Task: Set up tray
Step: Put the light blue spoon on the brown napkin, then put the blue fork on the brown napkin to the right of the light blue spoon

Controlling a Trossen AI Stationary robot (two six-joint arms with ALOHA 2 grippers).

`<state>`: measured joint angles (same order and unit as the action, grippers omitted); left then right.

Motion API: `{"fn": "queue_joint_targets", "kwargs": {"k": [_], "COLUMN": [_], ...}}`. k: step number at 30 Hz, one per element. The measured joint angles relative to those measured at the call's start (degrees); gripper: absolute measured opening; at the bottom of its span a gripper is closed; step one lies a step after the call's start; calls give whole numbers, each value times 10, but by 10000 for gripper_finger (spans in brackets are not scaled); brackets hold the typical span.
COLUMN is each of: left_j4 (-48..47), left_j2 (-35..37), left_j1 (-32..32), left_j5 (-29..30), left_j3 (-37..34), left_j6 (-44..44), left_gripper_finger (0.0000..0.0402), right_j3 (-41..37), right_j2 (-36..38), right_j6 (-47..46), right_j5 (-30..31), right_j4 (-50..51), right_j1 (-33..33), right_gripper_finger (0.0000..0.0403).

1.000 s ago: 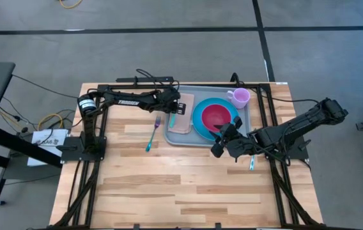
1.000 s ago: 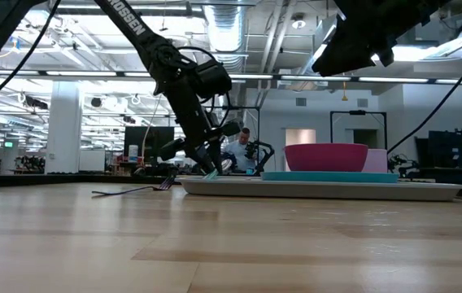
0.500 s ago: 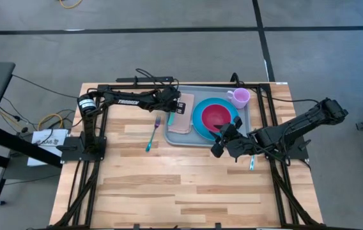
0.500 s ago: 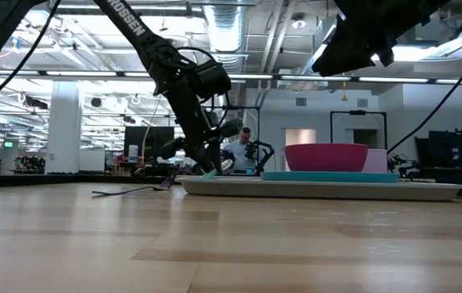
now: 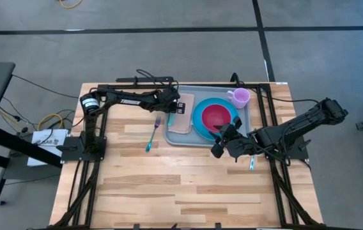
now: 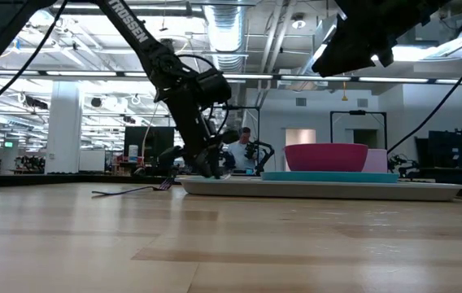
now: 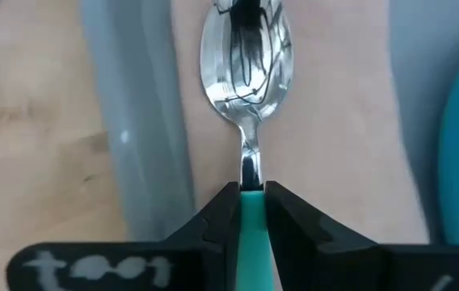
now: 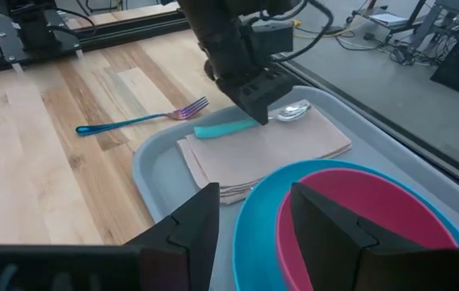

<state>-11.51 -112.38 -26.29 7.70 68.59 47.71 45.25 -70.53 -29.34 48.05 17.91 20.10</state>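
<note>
My left gripper [image 7: 252, 212] pinches the teal handle of a spoon [image 7: 246, 48], over the napkin [image 5: 180, 119] at the left end of the tray [image 5: 248, 119]. My right gripper [image 5: 223, 139] hangs open over the near side of the plate and bowl, holding nothing.

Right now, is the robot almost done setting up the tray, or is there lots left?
Nearly done, it seems. The tray already holds the blue plate with the pink bowl, the mug and a folded napkin. The left end effector grips the spoon over the napkin. The fork lies outside on the table. The right end effector waits open.
</note>
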Motion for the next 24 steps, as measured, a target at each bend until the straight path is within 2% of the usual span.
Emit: {"fn": "queue_joint_targets", "kwargs": {"k": [7,13,18,20,24], "left_j4": [32,36,44,57,62], "left_j2": [-1,-1,-1,1,26], "left_j1": [-2,-1,-4,-9,-30], "left_j5": [-12,-17,-30,-60,-168], "left_j3": [0,0,0,0,0], "left_j6": [-6,89,82,56,13], "left_gripper_finger": [65,77,77,76,76], "right_j3": [0,0,0,0,0], "right_j2": [0,0,0,0,0], "right_j6": [13,14,14,15,15], "right_j5": [-2,-1,-1,-1,-1], "right_j4": [-2,-2,-2,-2,-7], "right_j1": [0,0,0,0,0], "right_gripper_finger": [147,147,147,147,147]}}
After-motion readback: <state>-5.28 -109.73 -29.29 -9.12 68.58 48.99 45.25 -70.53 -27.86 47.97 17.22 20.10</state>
